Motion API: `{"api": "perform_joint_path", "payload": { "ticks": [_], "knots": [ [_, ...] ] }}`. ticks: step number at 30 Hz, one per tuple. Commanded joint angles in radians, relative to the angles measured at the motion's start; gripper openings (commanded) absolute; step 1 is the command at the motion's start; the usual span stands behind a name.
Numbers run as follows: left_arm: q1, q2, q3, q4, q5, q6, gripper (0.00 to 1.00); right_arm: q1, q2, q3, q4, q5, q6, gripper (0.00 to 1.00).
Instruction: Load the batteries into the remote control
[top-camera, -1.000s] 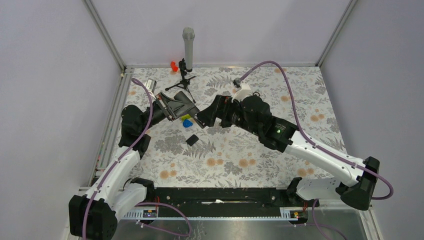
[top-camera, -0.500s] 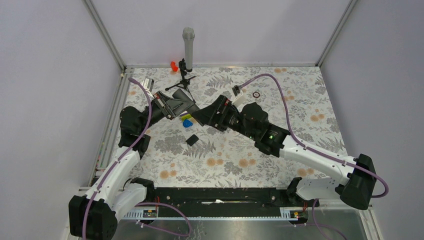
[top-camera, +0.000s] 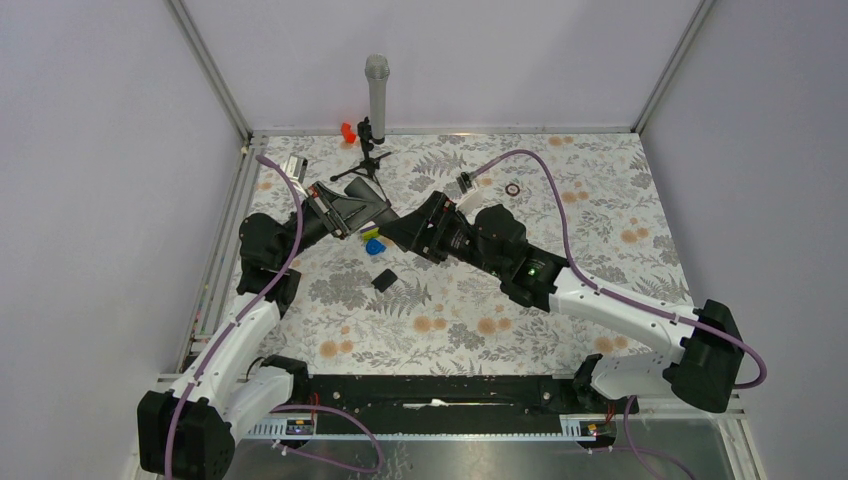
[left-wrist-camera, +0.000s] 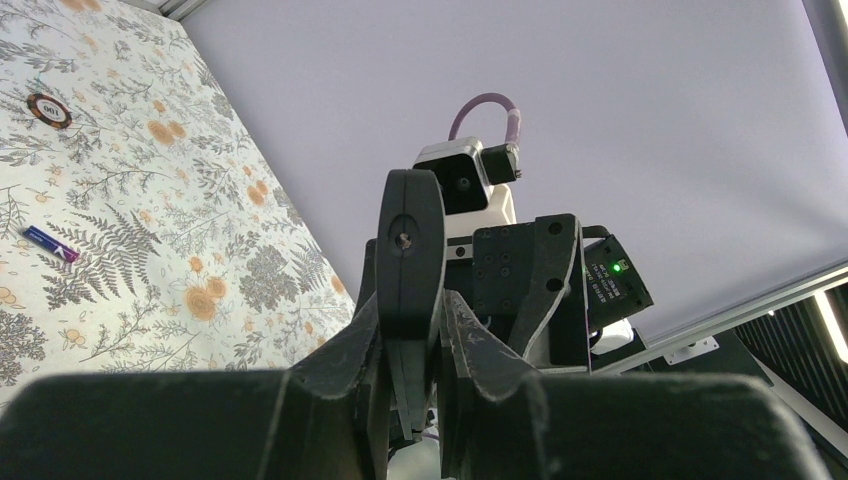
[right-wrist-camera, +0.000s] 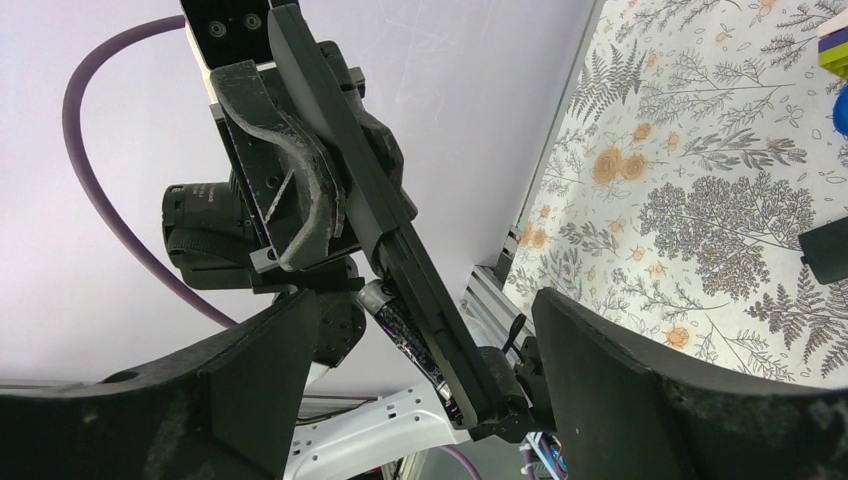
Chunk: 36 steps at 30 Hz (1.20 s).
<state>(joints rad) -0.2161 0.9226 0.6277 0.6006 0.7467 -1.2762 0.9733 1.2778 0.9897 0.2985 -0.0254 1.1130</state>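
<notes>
The remote control, a slim black plastic bar, hangs tilted above the floral-patterned table, at about 10 o'clock from its centre, clenched by the left gripper. The right gripper, spread wide, flanks its end from 4 o'clock. A purple cylindrical battery sits in its bay.

Table: a microphone on its stand stands at the back edge, left of centre, with a small clip just left of the stand. The remote control is held above the table, left of centre, between the fingers of the left gripper. Its free end lies between the spread fingers of the right gripper, which faces it from the right. Small blocks lie on the table below that meeting point, with a flat square piece just in front of them. A disc lies behind the right arm, with a battery near it.
</notes>
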Motion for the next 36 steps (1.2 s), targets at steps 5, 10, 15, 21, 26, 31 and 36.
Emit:
{"api": "perform_joint_path", "payload": {
  "ticks": [5,10,15,21,26,31,36],
  "knots": [
    [0.000,-0.013,0.006,0.088,-0.017,-0.012,0.00,0.001,0.004,0.033,0.050,0.005,0.014,0.78],
    [0.000,-0.014,0.005,0.096,-0.015,-0.023,0.00,0.001,0.003,0.030,0.052,0.020,0.022,0.74],
    [-0.001,-0.016,0.002,0.101,-0.013,-0.028,0.00,0.001,0.002,0.029,0.055,0.021,0.033,0.71],
    [0.000,-0.018,-0.002,0.106,-0.015,-0.032,0.00,0.001,0.001,0.019,0.058,0.051,0.054,0.66],
    [-0.001,-0.019,-0.002,0.111,-0.016,-0.039,0.00,0.001,-0.001,0.012,0.059,0.057,0.060,0.61],
    [0.000,-0.016,0.000,0.116,-0.018,-0.060,0.00,0.001,-0.004,0.003,0.059,0.063,0.061,0.55],
    [0.000,-0.010,0.004,0.115,-0.019,-0.076,0.00,0.001,-0.010,-0.007,0.058,0.071,0.061,0.50]
  ]
}}
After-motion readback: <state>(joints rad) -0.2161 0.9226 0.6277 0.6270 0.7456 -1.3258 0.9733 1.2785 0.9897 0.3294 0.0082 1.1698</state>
